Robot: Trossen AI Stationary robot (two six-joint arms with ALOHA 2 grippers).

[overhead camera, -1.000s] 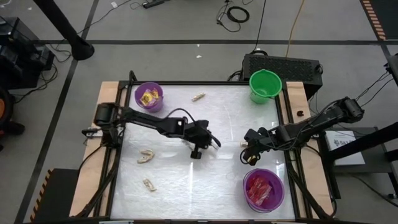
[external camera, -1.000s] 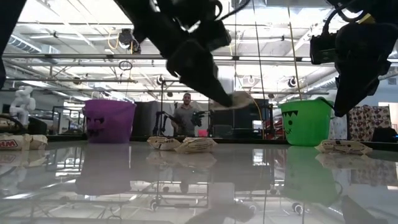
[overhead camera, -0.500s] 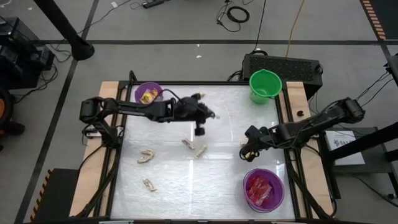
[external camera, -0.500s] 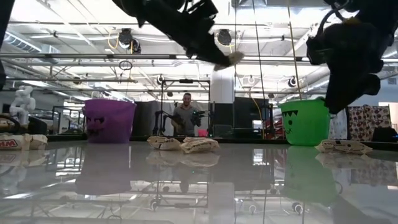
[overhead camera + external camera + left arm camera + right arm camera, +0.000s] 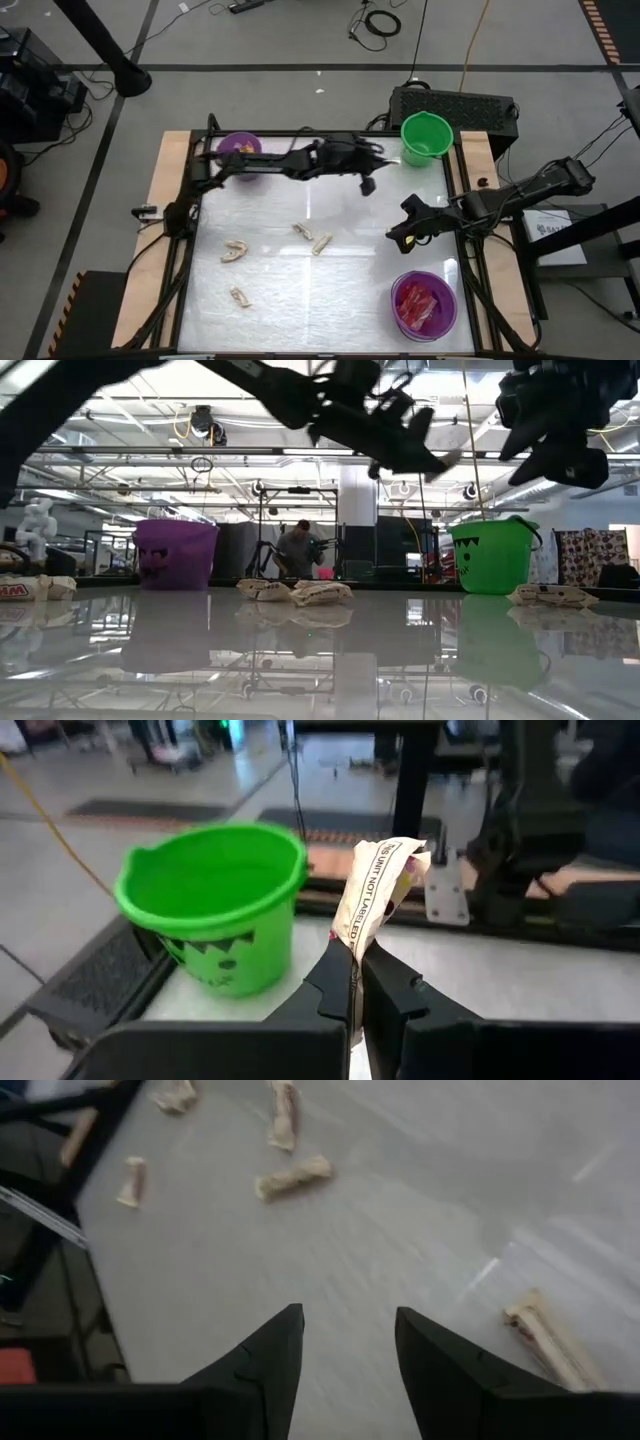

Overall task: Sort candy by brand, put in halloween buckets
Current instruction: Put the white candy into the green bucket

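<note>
L fingers (image 5: 355, 982) pinch tan candy (image 5: 375, 890) nr green bucket (image 5: 215, 905).

The left gripper (image 5: 368, 186) hangs above the glossy white table (image 5: 350, 290), clamped on a tan wrapped candy (image 5: 374, 890), with the bright green plastic bucket (image 5: 425, 136) just ahead of it; loose tan candy pieces (image 5: 312, 238) lie behind.

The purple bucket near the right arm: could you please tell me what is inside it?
The purple bucket holds a heap of flat red and pink candy packets. They cover its floor, so anything under them is hidden.
</note>
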